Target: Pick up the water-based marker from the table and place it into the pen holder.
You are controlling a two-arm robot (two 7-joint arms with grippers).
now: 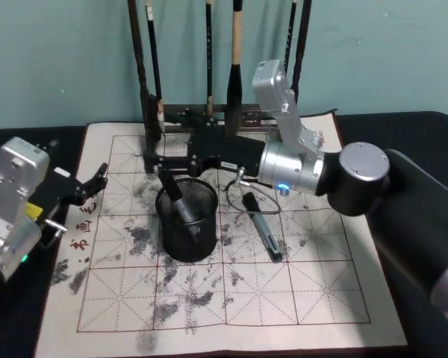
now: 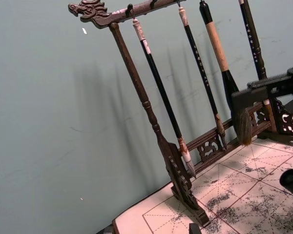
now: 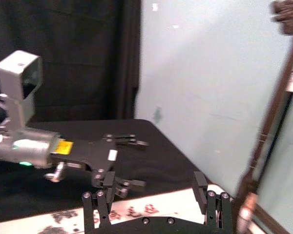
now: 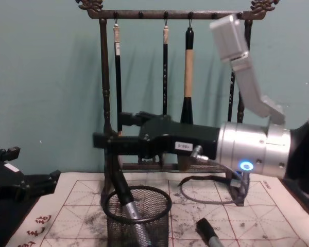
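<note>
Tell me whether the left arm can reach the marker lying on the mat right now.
Probably not cleanly. The marker lies beyond the pen holder from the left gripper, and the right arm stretches across above it, so a collision looks likely.

Black mesh pen holder (image 1: 188,245); gridded paper (image 1: 306,292) (grey ink blotches).

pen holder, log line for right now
marker leaning inside pen holder | right gripper open just above it | left gripper open, parked left | second marker lying on mat
</note>
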